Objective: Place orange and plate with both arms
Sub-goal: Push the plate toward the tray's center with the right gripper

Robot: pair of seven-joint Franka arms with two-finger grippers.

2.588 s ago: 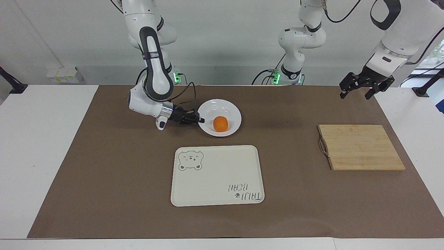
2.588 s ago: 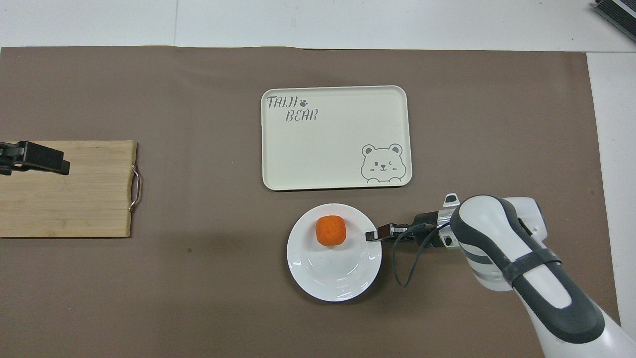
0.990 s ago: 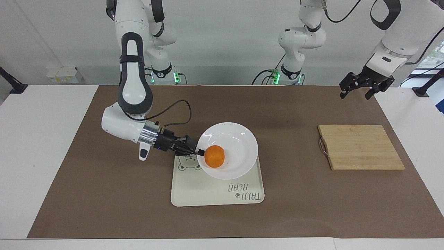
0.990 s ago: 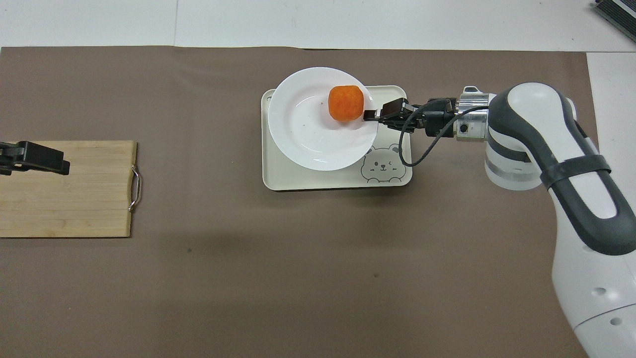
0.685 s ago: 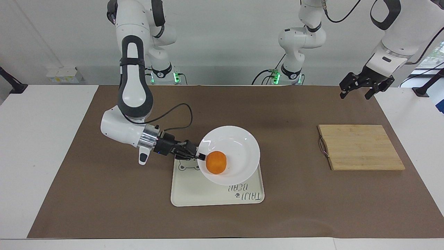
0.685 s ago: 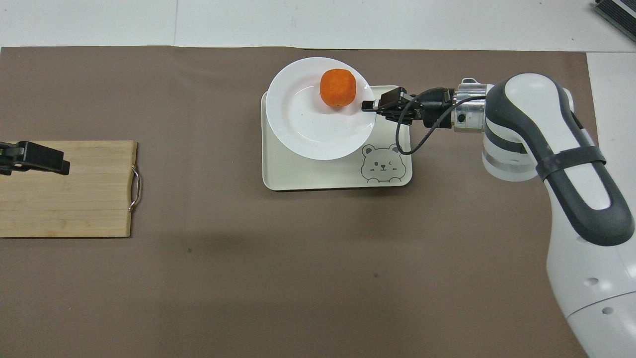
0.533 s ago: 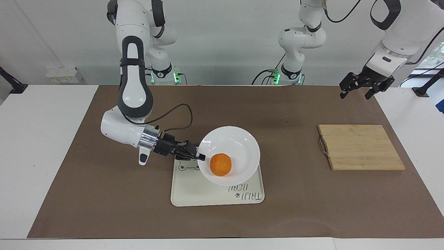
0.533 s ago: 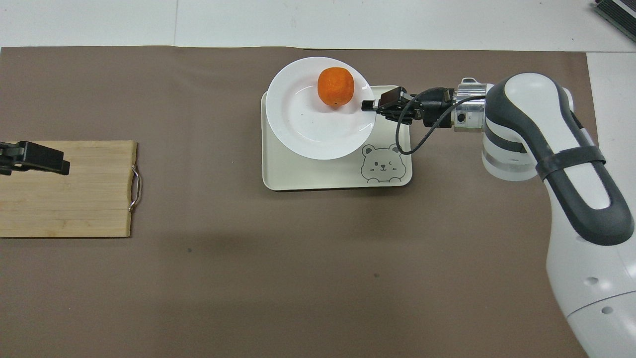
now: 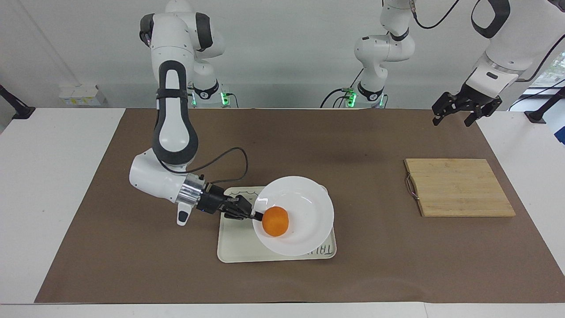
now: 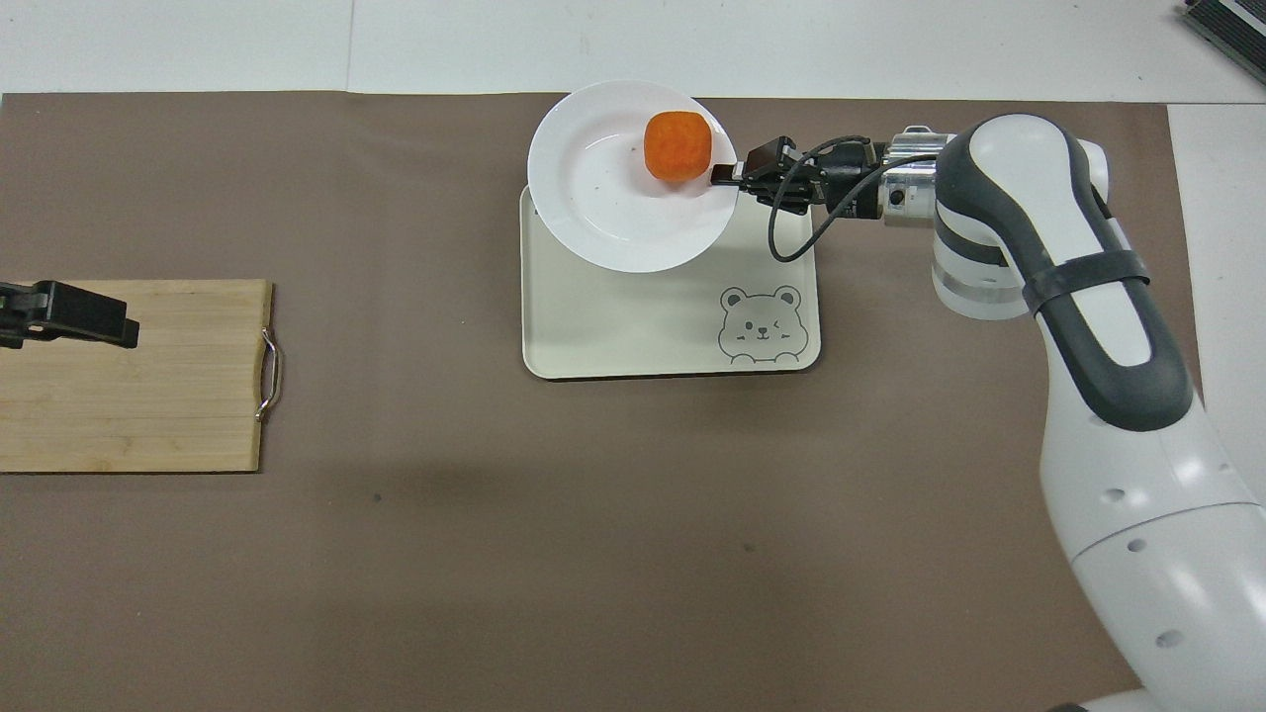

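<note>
Right claw point(image 9: 257, 216) — arm low, outstretched — pinches the plate point(image 9: 304, 221) rim

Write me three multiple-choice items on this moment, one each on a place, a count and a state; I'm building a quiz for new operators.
1. Where is the orange?
A. on the white plate
B. on the wooden cutting board
C. on the brown mat

2. How many oranges are in view?
A. three
B. two
C. one

3. What is the right gripper doing?
A. hanging open over the cutting board
B. shut on the plate's rim, over the bear tray
C. shut on the orange

Answers: 1 A, the fruit sits in the dish. 2 C, only one shows. 3 B, its fingertips pinch the rim; the left gripper waits open.
</note>
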